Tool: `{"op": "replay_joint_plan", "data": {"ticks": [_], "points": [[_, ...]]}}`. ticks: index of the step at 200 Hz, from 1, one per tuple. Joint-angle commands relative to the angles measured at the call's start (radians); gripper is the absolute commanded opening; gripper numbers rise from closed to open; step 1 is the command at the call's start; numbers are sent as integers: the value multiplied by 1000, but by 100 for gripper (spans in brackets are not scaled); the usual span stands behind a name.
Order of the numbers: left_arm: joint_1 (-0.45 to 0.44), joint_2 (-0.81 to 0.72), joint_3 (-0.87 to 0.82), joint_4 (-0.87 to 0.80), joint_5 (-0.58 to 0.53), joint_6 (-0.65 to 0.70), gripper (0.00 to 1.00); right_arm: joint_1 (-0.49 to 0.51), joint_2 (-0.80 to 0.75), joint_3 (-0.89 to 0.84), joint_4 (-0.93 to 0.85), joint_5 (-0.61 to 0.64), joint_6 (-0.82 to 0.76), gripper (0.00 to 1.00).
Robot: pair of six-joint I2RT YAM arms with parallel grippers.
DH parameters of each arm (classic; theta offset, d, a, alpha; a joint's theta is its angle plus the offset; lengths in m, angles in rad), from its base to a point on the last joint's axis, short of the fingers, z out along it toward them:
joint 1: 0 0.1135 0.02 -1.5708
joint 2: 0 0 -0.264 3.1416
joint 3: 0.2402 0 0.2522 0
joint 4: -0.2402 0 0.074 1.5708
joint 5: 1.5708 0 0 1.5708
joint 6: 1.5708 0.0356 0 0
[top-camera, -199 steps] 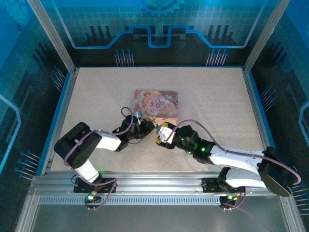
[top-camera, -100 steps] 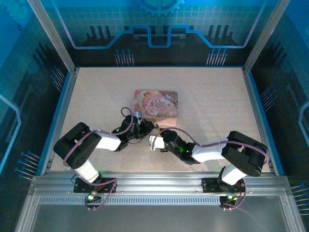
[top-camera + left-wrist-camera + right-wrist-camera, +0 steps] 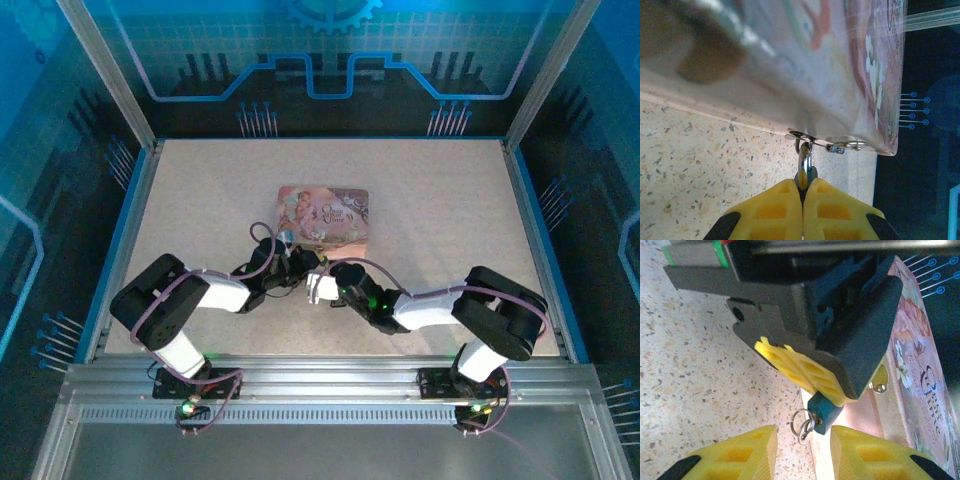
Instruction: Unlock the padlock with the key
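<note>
The left gripper (image 3: 802, 192) pinches the padlock (image 3: 824, 412) at the near edge of the box (image 3: 324, 212), with the padlock's body pointing away from the box. The right gripper (image 3: 804, 442), spread, faces that free end. There a wire ring (image 3: 802, 424), probably the key's, dangles between its fingers.

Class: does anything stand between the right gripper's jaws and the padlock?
Nothing solid. The padlock, pinched by the left gripper, sits at the mouth of the open right gripper. Just a small wire ring dangles beside it.
</note>
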Motion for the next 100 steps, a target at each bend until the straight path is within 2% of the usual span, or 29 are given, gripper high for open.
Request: {"op": "replay_joint_plan", "data": {"ticks": [1, 100], "points": [[-6, -25, 28, 6, 31, -34, 6, -20, -25, -1, 4, -29, -12, 34], [-5, -9, 43, 30, 50, -96, 6, -58, -9, -6, 12, -88, -57, 33]]}}
